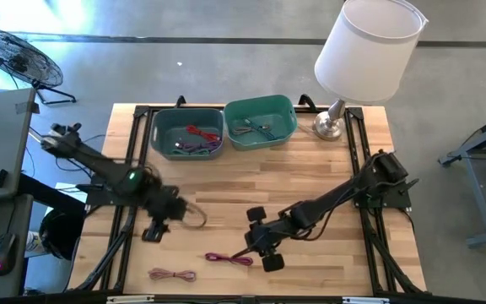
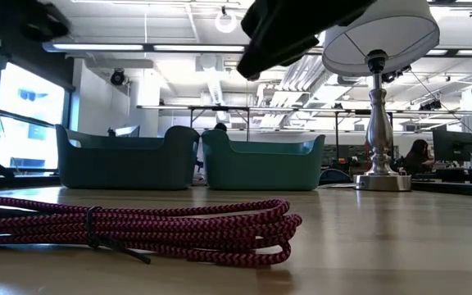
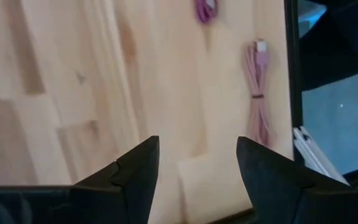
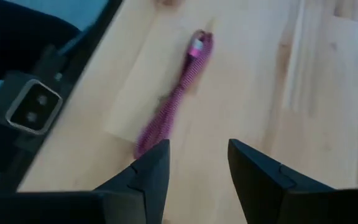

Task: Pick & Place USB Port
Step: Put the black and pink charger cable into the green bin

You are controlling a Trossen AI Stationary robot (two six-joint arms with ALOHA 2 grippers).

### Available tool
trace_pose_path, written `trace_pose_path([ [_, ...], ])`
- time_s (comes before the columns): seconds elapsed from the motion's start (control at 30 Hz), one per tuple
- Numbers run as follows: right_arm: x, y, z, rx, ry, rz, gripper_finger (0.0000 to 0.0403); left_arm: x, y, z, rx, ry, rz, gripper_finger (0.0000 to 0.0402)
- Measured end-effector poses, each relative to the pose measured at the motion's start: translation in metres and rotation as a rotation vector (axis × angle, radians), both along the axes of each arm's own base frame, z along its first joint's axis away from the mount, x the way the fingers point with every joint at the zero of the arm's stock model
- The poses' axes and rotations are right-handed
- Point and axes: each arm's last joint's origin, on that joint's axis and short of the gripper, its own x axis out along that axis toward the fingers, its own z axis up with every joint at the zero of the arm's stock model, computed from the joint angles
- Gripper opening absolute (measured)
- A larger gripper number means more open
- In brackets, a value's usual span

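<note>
A coiled magenta USB cable (image 1: 229, 258) lies flat on the wooden table near its near edge, and fills the foreground of the low view (image 2: 138, 229). My right gripper (image 1: 258, 241) hovers open just to its right, raised above the table (image 2: 285, 33); the right wrist view shows the cable (image 4: 176, 99) ahead of the open fingers (image 4: 199, 149). A pale pink coiled cable (image 1: 172, 274) lies farther left. My left gripper (image 1: 154, 230) is open (image 3: 197, 146) over bare wood, beyond the pink cable (image 3: 258, 93).
Two bins stand at the far edge: a blue-grey one (image 1: 186, 133) holding red and purple cables and a teal one (image 1: 260, 122) holding more cables. A lamp (image 1: 365, 51) stands at the far right corner. Bare wood lies between the arms and the bins.
</note>
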Motion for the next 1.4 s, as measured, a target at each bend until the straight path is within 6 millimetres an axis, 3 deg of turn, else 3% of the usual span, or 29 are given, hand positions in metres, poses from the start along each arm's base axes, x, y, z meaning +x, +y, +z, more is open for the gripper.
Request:
trace_pose_path([
  [0.17,-0.002,0.015,-0.001,0.026,-0.029,0.008,0.0154,-0.019,-0.031,0.000,0.063,-0.044,0.061,0.0210],
  [0.33,-0.011,0.031,-0.001,0.009,-0.049,-0.001,0.0154,-0.022,-0.052,0.003,0.158,-0.267,0.113,0.0210],
  [0.5,-0.019,0.044,0.000,0.005,-0.058,-0.015,0.0154,-0.002,-0.080,-0.008,0.195,-0.438,0.032,0.0210],
  [0.77,-0.031,0.062,0.000,-0.027,-0.081,-0.006,0.0154,0.040,-0.120,-0.064,0.213,-0.424,-0.120,0.0210],
  [0.93,-0.033,0.063,0.000,-0.028,-0.078,-0.001,0.0154,0.057,-0.118,-0.094,0.260,-0.330,-0.104,0.0210],
  [1.13,-0.034,0.065,0.000,-0.025,-0.073,0.001,0.0154,0.079,-0.101,-0.119,0.260,-0.217,-0.094,0.0210],
  [1.4,-0.040,0.071,-0.001,-0.027,-0.055,0.009,0.0154,0.101,-0.089,-0.134,0.145,-0.173,-0.121,0.0211],
])
